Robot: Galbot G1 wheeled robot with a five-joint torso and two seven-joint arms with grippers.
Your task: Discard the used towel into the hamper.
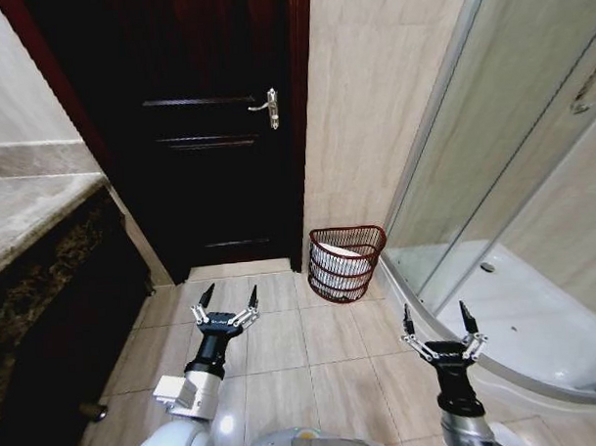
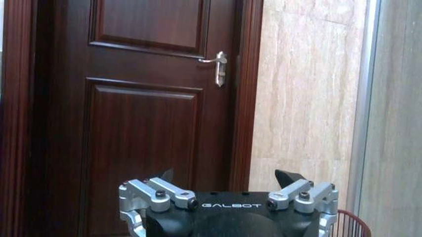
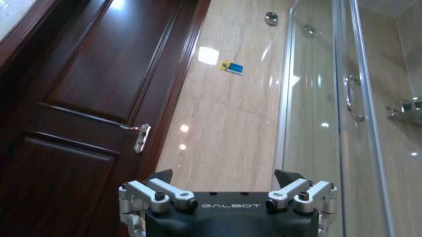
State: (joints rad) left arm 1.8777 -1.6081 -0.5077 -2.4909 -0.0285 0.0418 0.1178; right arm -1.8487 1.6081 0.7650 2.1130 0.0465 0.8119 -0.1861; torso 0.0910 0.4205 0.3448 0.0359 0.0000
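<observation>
The hamper (image 1: 346, 263), a small round reddish-brown wire basket, stands on the floor against the beige wall, between the door and the shower. A white cloth (image 1: 340, 253) that looks like the towel lies inside it. My left gripper (image 1: 230, 296) hovers open over the floor tiles, short of the hamper and to its left, holding nothing. My right gripper (image 1: 436, 321) is open and empty too, nearer to me and right of the hamper. In the left wrist view the left gripper (image 2: 226, 175) faces the door, with the hamper's rim (image 2: 353, 219) at the corner. The right gripper (image 3: 224, 174) points at the wall.
A dark wooden door (image 1: 217, 138) with a metal handle (image 1: 269, 107) is shut ahead. A stone counter (image 1: 33, 208) over a dark cabinet runs along the left. The curved glass shower enclosure (image 1: 492, 177) and its white tray (image 1: 536, 322) bound the right. Tiled floor (image 1: 283, 341) lies between.
</observation>
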